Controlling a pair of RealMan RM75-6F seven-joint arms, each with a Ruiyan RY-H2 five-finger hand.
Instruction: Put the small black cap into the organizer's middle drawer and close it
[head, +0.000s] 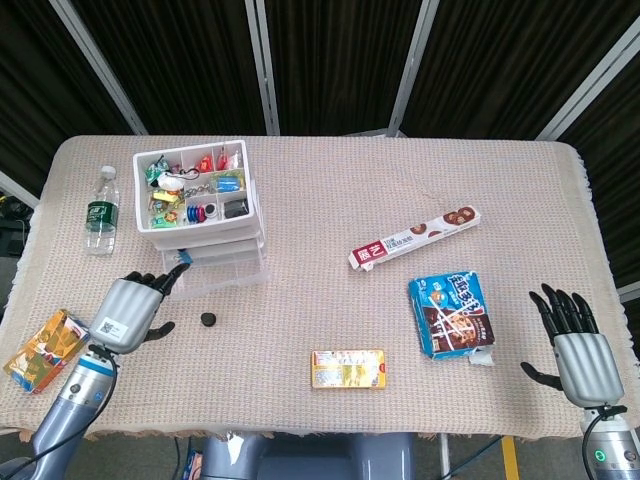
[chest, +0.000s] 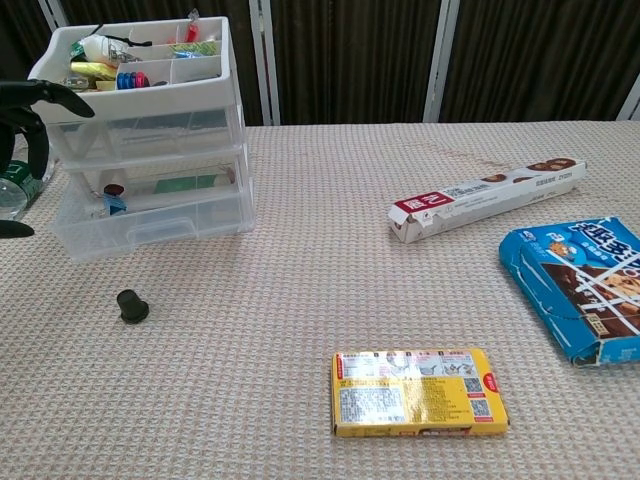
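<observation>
So the cap (head: 208, 319) is just sitting on the tablecloth (head: 330, 200), out in front of the organizer (head: 203, 212) and a bit apart from it, nothing touching it. In the chest view you can see it standing on its wider end. The organizer has its top tray full of small colourful bits, and the middle drawer (chest: 150, 184) looks pulled out slightly, with a few items visible through the clear plastic. The left hand (head: 131, 308) is over the cloth just left of the cap, fingers spread and holding nothing, fingertips (head: 168, 275) pointing up toward the front of the drawers; can't tell if they actually touch the plastic. In the chest view only its dark fingertips poke in at the left edge near the organizer's top. The right hand (head: 575, 349) is way over at the near right corner, also fingers apart and empty. Other stuff on the table: a water bottle (head: 101, 210) left of the organizer, a long red and white box (head: 414, 238), a blue cookie pack (head: 452, 314), a yellow box (head: 348, 368) near the front edge, and an orange packet (head: 44, 347) by the left arm.
</observation>
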